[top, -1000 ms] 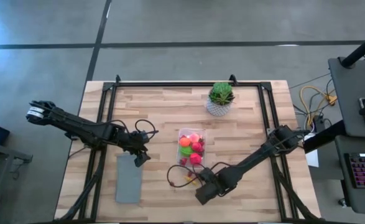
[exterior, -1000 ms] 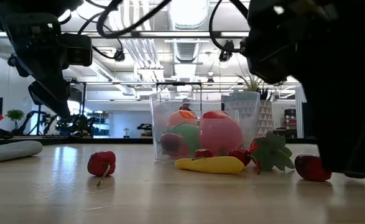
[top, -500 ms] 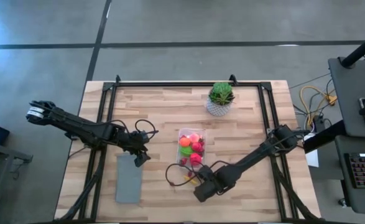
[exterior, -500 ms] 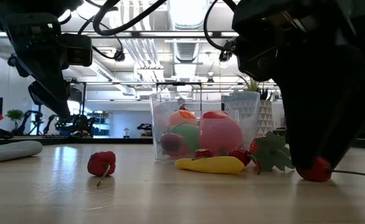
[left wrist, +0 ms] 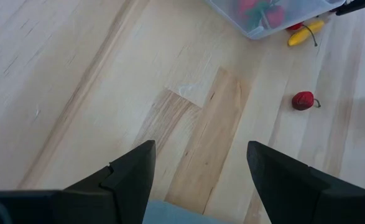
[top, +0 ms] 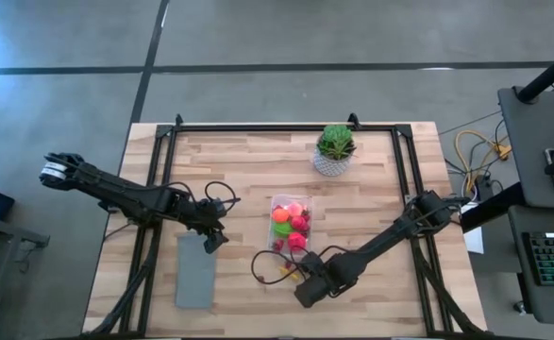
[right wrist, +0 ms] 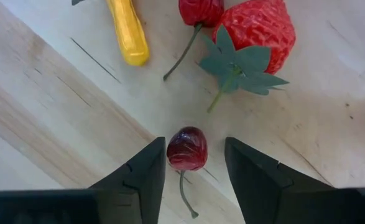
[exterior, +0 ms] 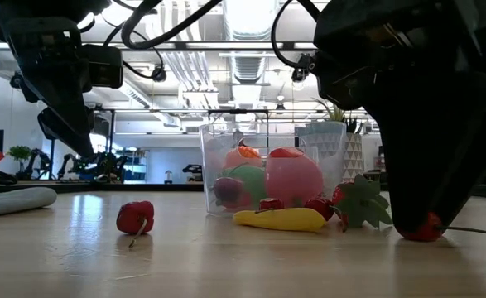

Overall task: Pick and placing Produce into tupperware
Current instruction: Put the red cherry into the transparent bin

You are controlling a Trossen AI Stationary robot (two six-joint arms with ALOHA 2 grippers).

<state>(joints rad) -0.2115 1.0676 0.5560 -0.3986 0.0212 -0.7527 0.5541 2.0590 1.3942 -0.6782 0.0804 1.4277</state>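
The clear tupperware (top: 290,223) stands mid-table with orange, green, pink and red produce inside. Beside its near end lie a yellow piece (right wrist: 127,31), a strawberry with green leaves (right wrist: 257,31) and a stemmed red cherry (right wrist: 198,9). My right gripper (right wrist: 194,165) points down at the table, open, its fingers on either side of another small red cherry (right wrist: 186,149) that lies on the wood. One more red piece (exterior: 135,217) lies to the left. My left gripper (left wrist: 198,180) hovers open over the grey flat rectangle's far end, holding nothing. My right gripper comes from above with the cherry between its fingers. One finger (right wrist: 152,169) stands right against the cherry's side (right wrist: 171,149), and whether it touches I cannot tell. A gap shows to the other finger. The cherry rests on the table.
A potted spiky plant (top: 335,149) stands at the far side behind the tupperware. A flat grey rectangle (top: 196,270) lies at the near left. Black frame rails (top: 154,189) run along the table's left, right and far edges. Bare wood lies between the grey rectangle and the tupperware.
My right gripper has shifted slightly toward the table's left and tipped a little. The red cherry, which showed beside it in the low view a second ago, now sits between its fingers. The cherry has stayed on the table.
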